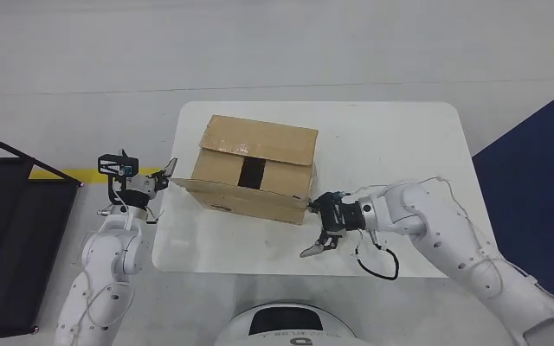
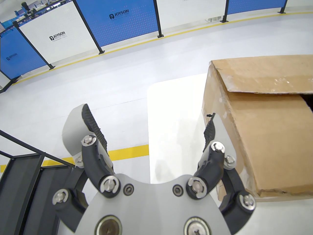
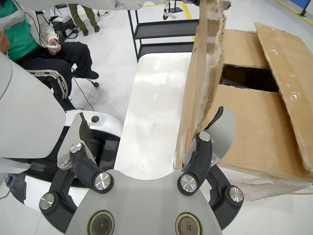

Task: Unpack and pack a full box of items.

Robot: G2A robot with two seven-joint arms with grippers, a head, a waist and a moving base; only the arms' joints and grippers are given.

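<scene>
The right tool [image 3: 151,123] stands wide open at the near right corner of the box [image 1: 255,169]. One finger [image 3: 221,117] lies over the box top, the other finger [image 3: 84,128] hangs out over the worktop [image 3: 151,86]. The upright near flap [image 3: 207,57] stands between the jaws, just beside the finger over the box. Seen from above, this tool [image 1: 316,227] is towards the worktop's near edge.

The left tool [image 2: 150,128] is also spread open with nothing in it. It sits at the worktop's left edge, and one finger [image 2: 210,128] is just beside the box's [image 2: 264,135] left end; I cannot tell whether they touch.

The cardboard box rests slightly askew on the left half of the white worktop [image 1: 389,156]. Its far flap [image 1: 260,138] is folded over the top, and a dark gap [image 1: 251,173] shows beside it. A black rack [image 1: 26,233] stands on the floor past the left edge.
</scene>
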